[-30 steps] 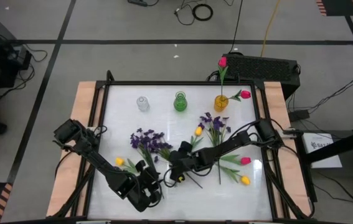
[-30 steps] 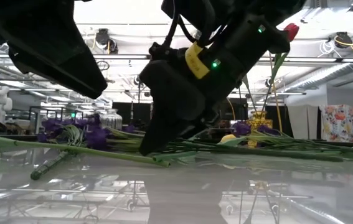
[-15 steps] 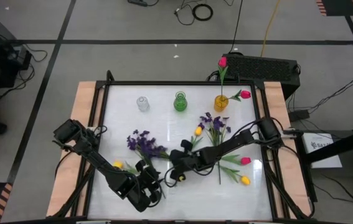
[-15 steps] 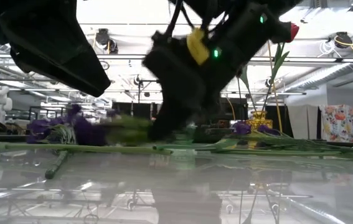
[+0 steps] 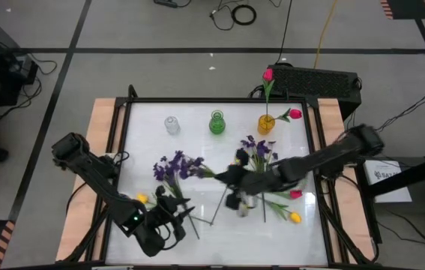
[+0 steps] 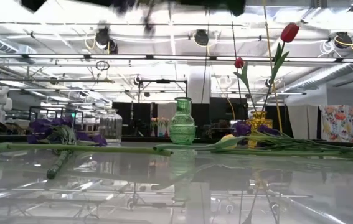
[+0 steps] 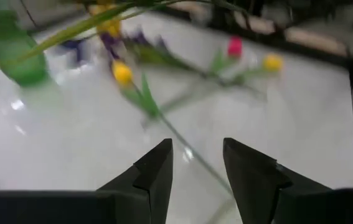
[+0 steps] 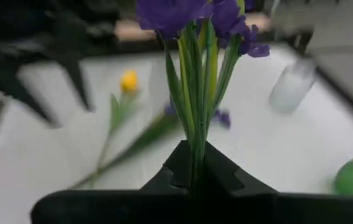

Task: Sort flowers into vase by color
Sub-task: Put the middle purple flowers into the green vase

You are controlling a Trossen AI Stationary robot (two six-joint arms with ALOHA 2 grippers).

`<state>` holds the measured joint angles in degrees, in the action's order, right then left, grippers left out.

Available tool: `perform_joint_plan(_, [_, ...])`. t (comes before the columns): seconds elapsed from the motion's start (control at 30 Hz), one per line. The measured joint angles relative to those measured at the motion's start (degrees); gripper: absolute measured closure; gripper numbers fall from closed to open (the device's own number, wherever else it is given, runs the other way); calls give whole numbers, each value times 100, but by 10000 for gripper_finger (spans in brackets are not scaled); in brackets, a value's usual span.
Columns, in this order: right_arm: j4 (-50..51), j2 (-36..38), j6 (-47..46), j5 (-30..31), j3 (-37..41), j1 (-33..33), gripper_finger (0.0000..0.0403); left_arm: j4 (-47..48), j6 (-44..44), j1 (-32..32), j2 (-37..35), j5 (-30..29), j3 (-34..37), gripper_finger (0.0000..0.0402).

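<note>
My right gripper [image 5: 227, 178] hangs above the table's middle, shut on a purple flower bunch [image 8: 195, 37] whose blossoms [image 5: 191, 163] point toward the table's left. My left gripper [image 5: 173, 214] hovers open near the front edge, nothing between its fingers [image 7: 196, 146]. At the far edge stand a clear vase [image 5: 171, 124], a green vase [image 5: 217, 122] and a yellow vase [image 5: 266, 124] that holds two pink-red tulips [image 5: 267, 75]. More purple blossoms [image 5: 166, 171], a second purple bunch [image 5: 258, 148], yellow tulips [image 5: 143, 197] and a pink-red tulip [image 5: 296, 193] lie flat on the table. My right gripper pinches the bunch's several green stems [image 8: 195, 134] between its two fingers, a little below the blossoms. The fingers come from the table's right, slanting down, and lie along the stems. The bunch is lifted clear.
A thick stem end [image 6: 58, 163] lies on the glossy table at the near left. A yellow tulip [image 5: 294, 217] lies at the near right, another [image 5: 239, 157] by the second purple bunch. A wooden rim [image 5: 103, 150] frames the table.
My right gripper has risen fast and gone toward the table's right and far edge, taking a purple bunch up off the table. My left gripper has also risen. Both have left the low view through its top.
</note>
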<state>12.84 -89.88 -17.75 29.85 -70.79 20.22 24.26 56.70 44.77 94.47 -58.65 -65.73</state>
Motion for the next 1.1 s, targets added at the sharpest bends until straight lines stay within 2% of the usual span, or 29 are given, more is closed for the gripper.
perform_joint_plan(0.13, [-806,1113,238,93,733,151,401,-574,-854,-93,-97,-740,0,254])
perform_joint_plan(0.23, [-2198,1739,337,-3,1708,286,401,-1446,-1633,-323,-97,-850,0,252])
perform_joint_plan(0.4, [-5002,2124,607,-655,3176,324,401,-2724,-2818,-915,-95,152,0,207])
perform_joint_plan(0.5, [-6023,2042,664,-937,3595,337,401,-3407,-3517,-1271,-95,743,0,166])
perform_joint_plan(0.63, [-6269,1864,811,-989,3644,340,401,-4506,-4289,-1694,-95,1516,0,125])
perform_joint_plan(0.7, [-6282,1739,974,-1076,3575,353,401,-4736,-4394,-1884,-97,1742,0,116])
perform_joint_plan(0.87, [-6319,1572,1097,-1087,3488,346,401,-5093,-4666,-2163,-93,2215,2,112])
perform_joint_plan(1.0, [-6227,1501,1123,-1086,3487,357,401,-5460,-4881,-2220,-95,2925,2,112])
perform_joint_plan(1.1, [-6291,1519,1139,-1060,3486,348,401,-5701,-5128,-2224,-95,2997,2,112])
